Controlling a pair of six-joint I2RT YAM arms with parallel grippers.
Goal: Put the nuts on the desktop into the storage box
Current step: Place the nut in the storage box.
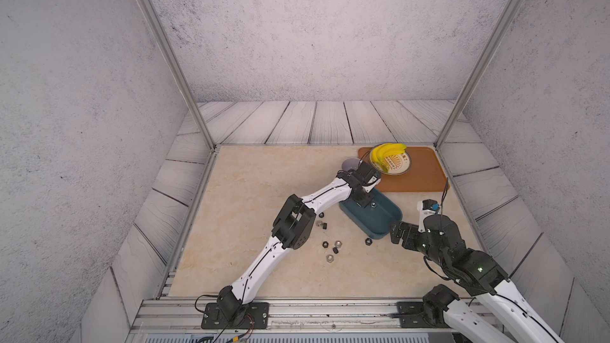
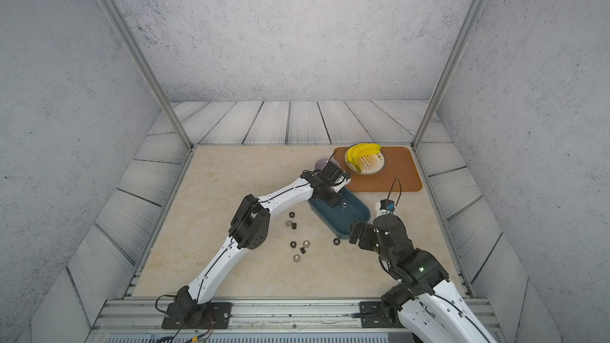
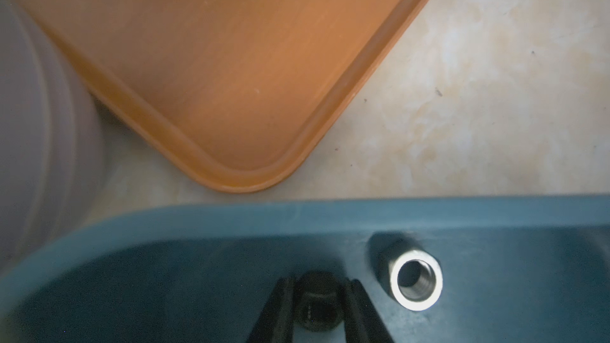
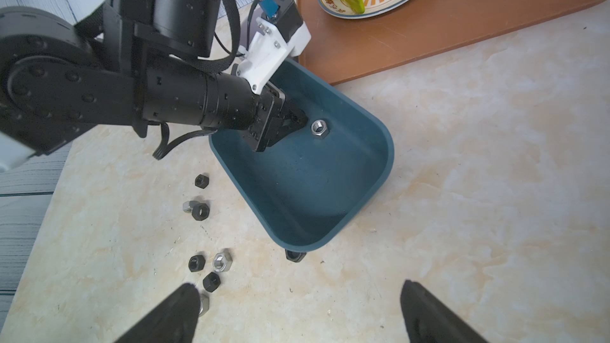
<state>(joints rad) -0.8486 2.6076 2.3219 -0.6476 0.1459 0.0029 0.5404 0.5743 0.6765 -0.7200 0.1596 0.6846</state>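
Hexagonal nuts, black or silvery; 1 silvery nut in teal storage box

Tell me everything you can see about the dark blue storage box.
The storage box is a shallow, dark teal tub, plastic by its look, rectangular with rounded corners, open-topped. It stands flat on the desktop, skewed, a small gap from the orange tray. Inside lies a silver nut; the left gripper reaches in, its fingers around a black nut. A second black nut sits beside its outer corner.
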